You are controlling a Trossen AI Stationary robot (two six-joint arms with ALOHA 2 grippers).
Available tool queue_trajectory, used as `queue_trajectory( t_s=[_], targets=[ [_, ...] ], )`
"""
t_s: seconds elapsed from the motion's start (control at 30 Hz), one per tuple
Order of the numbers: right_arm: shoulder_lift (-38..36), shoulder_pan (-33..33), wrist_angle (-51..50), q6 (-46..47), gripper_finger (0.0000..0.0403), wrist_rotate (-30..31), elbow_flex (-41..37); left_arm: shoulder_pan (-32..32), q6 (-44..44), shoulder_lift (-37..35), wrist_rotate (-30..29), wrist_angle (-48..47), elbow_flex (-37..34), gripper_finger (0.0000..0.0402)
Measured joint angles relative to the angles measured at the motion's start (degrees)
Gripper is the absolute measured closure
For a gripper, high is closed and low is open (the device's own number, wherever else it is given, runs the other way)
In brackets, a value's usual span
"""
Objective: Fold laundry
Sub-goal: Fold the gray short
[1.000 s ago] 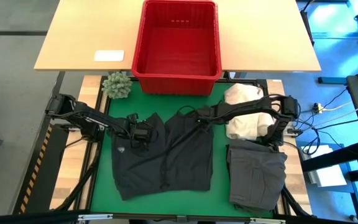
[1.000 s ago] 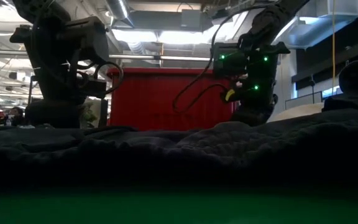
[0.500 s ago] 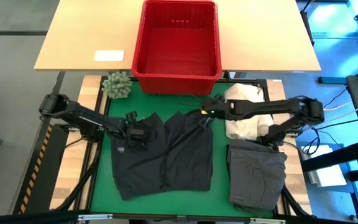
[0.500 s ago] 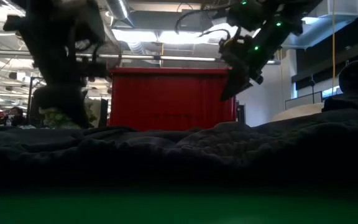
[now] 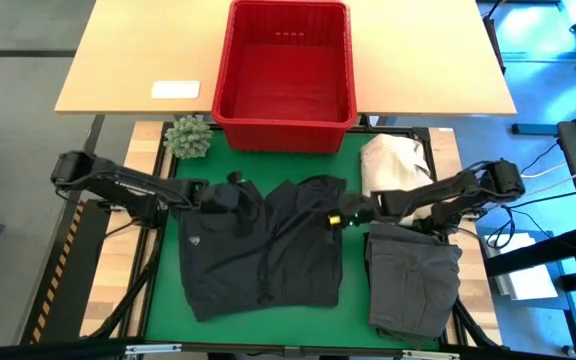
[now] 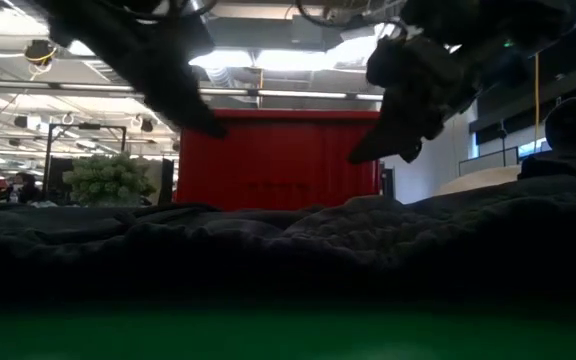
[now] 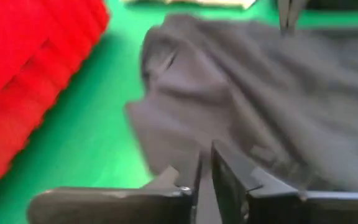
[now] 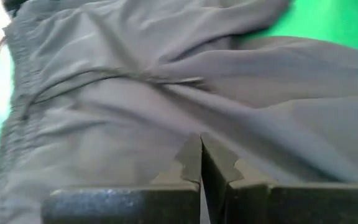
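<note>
While the black garment [image 5: 263,255] lies spread flat on the green mat [image 5: 353,165], the left gripper [image 5: 240,197] hovers over its upper left corner, fingers nearly together, holding nothing. Right gripper [image 5: 336,216] closed, empty, at its right edge.

Mat [image 5: 353,290] under me: bright green, plain. Spread garment [image 5: 263,245] on it: black, a small light logo near its left edge. Folded garment [image 5: 415,282] beside it: dark grey, plain. Cloth heap [image 5: 391,178] past that: cream-white. Basket [image 5: 284,62]: solid red, ribbed walls, same red across the low view. Table [image 5: 138,55] behind: pale wood tone, with a small white card [image 5: 176,89] on it. Small plant [image 5: 189,137] at the mat's corner: grey-green. My arms and fingers: dark, near black; a yellow spot shows by my right gripper [image 5: 334,217].
</note>
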Motion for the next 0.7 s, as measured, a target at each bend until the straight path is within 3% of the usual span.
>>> queue_trajectory(
  t_s=[0.23,0.37,0.7],
  targets=[
    [1.9,6.8,3.3,0.2,0.0403,0.9,0.0,8.4,3.7,7.1,9.7,15.0,0.0,0.0307],
    [2.1,8.2,3.8,0.1,0.0403,5.1,0.0,12.9,3.7,12.6,14.3,19.2,0.0,0.0288],
    [2.1,8.1,5.4,0.6,0.0403,6.6,0.0,18.7,4.7,27.9,20.3,16.5,9.5,0.0285]
  ],
)
